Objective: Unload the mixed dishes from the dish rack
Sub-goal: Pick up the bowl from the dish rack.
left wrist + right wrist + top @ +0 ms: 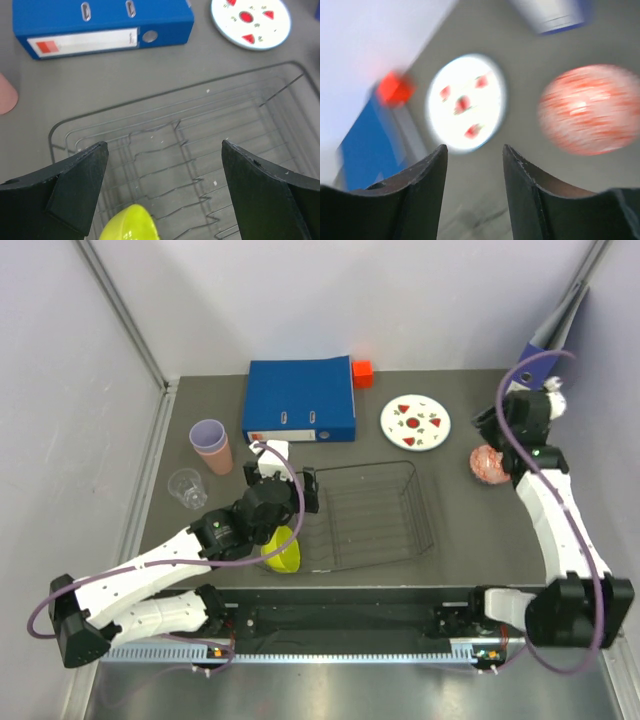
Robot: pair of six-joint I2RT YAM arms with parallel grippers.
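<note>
Fingers (80, 185) of the left gripper (164, 146) spread fully, nothing between them, hanging over the left half of the rack (190, 160). Below them the lime bowl (131, 224) lies inside the wire rim at the rack's near left end; seen from above, the bowl (282, 550) shows partly under the left gripper (290, 475) and its wrist. No other dish shows in the rack (375, 512), which sits mid-table (460, 520). Fingers (420, 185) of the right gripper (474, 150) stand partly apart with only air in the gap; this view is blurred. Beyond them lie the plate (466, 102) and, to its right, the patterned bowl (590, 107), reddish here. From above, the right gripper (490, 425) hovers right of the plate (415, 424) and just behind the patterned bowl (488, 464), both on the table beyond and right of the rack. Left of the rack stand the lilac cup (208, 432), nested in the salmon cup (220, 458), and just nearer, the tumbler (187, 488). Behind the rack lies a blue binder (300, 400), with an orange-red cube (362, 372) at its far right corner.
</note>
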